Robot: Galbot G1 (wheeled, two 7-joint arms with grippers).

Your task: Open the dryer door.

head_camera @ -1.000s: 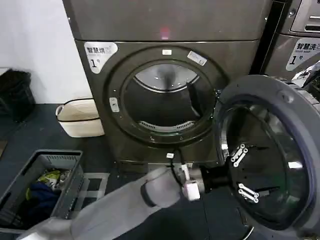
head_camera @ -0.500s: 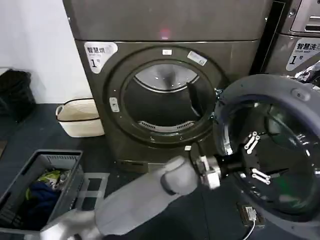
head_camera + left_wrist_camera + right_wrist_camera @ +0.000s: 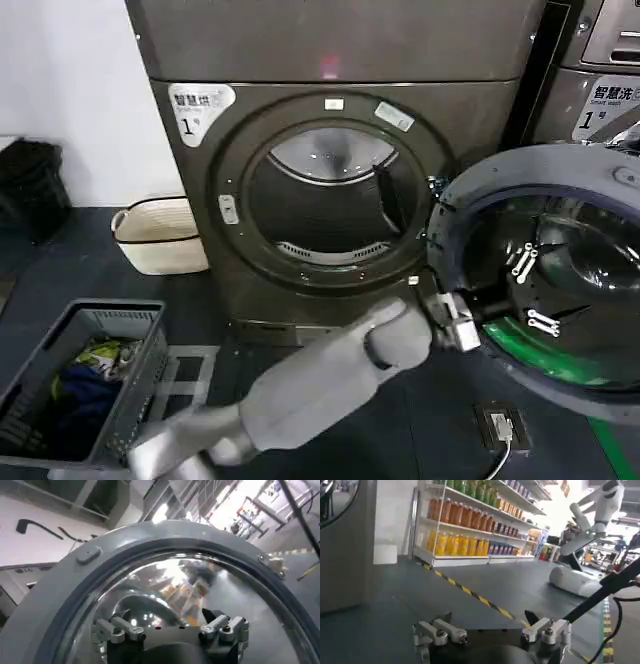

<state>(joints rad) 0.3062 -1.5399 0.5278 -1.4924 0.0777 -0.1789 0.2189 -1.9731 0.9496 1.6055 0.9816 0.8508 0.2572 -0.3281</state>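
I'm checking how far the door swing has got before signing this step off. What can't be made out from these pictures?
- Head view: the left tool meets the dryer door; its fingers show in front of the window, but contact is unclear.
- Head view: the door's right side is cut off by the picture edge.
- Left wrist view: glass reflections hide what lies beyond.
- Right tool: its place relative to the dryer is unclear.

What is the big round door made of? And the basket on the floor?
The door looks like matte grey plastic around a shiny domed window, probably glass, since it mirrors the left gripper. The basket seems cream woven fabric or rope; hard to tell which.
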